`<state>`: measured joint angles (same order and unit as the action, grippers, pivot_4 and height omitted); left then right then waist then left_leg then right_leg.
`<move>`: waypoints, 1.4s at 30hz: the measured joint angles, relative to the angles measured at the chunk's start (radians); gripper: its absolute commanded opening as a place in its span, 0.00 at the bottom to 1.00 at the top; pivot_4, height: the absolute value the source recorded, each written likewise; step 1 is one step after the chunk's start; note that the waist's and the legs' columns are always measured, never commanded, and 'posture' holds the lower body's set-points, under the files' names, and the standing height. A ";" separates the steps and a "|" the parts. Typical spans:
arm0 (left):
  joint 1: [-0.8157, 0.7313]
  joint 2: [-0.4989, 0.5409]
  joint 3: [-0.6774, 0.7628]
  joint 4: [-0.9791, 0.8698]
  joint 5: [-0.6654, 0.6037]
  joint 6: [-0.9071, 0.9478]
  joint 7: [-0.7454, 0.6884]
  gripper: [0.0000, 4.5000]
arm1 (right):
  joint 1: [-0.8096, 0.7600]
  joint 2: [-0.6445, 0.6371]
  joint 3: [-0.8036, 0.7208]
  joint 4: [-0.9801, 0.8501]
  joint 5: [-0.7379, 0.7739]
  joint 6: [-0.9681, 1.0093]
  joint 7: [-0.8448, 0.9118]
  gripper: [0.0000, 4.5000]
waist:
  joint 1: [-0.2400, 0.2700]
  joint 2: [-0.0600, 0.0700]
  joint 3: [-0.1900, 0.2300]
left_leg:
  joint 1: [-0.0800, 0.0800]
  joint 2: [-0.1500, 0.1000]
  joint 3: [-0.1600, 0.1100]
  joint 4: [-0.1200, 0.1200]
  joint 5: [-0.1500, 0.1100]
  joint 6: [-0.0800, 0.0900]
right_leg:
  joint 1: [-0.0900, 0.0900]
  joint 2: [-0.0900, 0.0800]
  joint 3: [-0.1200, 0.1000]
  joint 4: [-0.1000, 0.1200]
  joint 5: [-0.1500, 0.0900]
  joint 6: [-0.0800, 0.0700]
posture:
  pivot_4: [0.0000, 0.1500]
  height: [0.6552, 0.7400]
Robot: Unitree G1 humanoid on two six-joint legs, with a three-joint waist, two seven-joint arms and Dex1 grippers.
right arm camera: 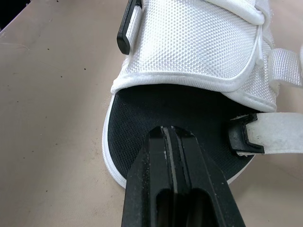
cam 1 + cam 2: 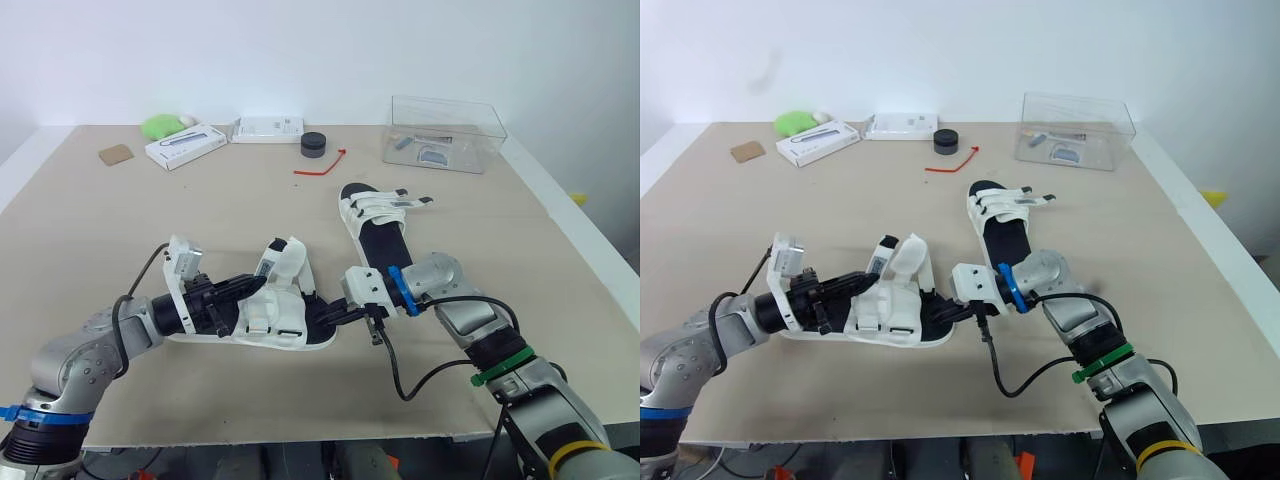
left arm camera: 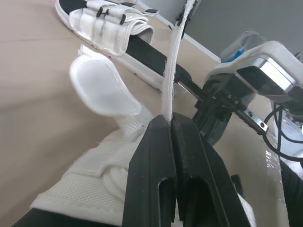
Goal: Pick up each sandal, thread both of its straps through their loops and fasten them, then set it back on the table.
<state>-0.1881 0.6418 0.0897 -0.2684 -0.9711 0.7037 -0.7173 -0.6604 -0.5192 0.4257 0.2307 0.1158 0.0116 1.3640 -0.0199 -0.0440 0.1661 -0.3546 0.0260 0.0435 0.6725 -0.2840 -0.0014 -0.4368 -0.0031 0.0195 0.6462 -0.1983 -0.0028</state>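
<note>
Your left fingers (image 3: 154,151) pinched a loose strap (image 3: 171,71) of the sandal (image 2: 270,325), which lay on the surface (image 2: 200,220) between them and your right fingers (image 1: 156,161), pressed together over its footbed (image 1: 165,109). Beyond, the second sandal (image 2: 378,215) appeared fastened.

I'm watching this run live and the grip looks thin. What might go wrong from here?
The left gripper pinches the thin strap right at its fingertips, so a pull may slip it free. The right gripper sits shut over the footbed of the sandal, not clamping it, so the sandal may slide when the strap is tugged.
</note>
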 measured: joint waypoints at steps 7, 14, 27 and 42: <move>-0.020 -0.021 -0.015 0.034 0.076 -0.010 -0.059 0.01 | 0.009 -0.007 -0.002 -0.014 0.000 0.003 -0.007 0.00 | 0.000 0.000 0.000 | 0.000 -0.001 -0.002 0.000 0.000 0.000 | 0.001 -0.001 0.000 0.000 0.000 0.000 | 1.00 1.00; -0.035 -0.021 -0.018 0.091 0.167 -0.042 -0.110 0.51 | 0.015 -0.011 -0.003 -0.023 0.000 0.006 -0.014 0.00 | 0.000 0.000 0.000 | 0.000 -0.001 -0.003 0.000 0.000 0.000 | 0.001 -0.001 0.000 0.000 -0.001 0.000 | 1.00 1.00; -0.229 0.032 0.008 0.139 0.223 -0.057 -0.188 0.58 | 0.019 -0.013 -0.008 -0.028 -0.001 0.008 -0.016 0.00 | 0.001 -0.001 0.000 | -0.002 -0.002 -0.004 0.000 0.000 0.000 | 0.001 -0.002 -0.001 0.000 -0.001 0.001 | 1.00 1.00; -0.331 0.022 -0.171 0.329 0.336 0.082 -0.282 0.01 | 0.021 -0.013 -0.009 -0.033 -0.001 0.016 -0.020 0.00 | -0.001 -0.001 0.000 | -0.002 -0.003 -0.005 0.000 0.000 0.000 | 0.001 -0.002 -0.001 0.000 -0.001 0.002 | 1.00 1.00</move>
<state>-0.5193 0.6635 -0.0811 0.0611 -0.6353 0.7862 -0.9993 -0.6392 -0.5327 0.4169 0.1976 0.1144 0.0277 1.3445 -0.0205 -0.0449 0.1657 -0.3568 0.0229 0.0389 0.6729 -0.2838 -0.0013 -0.4362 -0.0051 0.0182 0.6458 -0.1996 -0.0008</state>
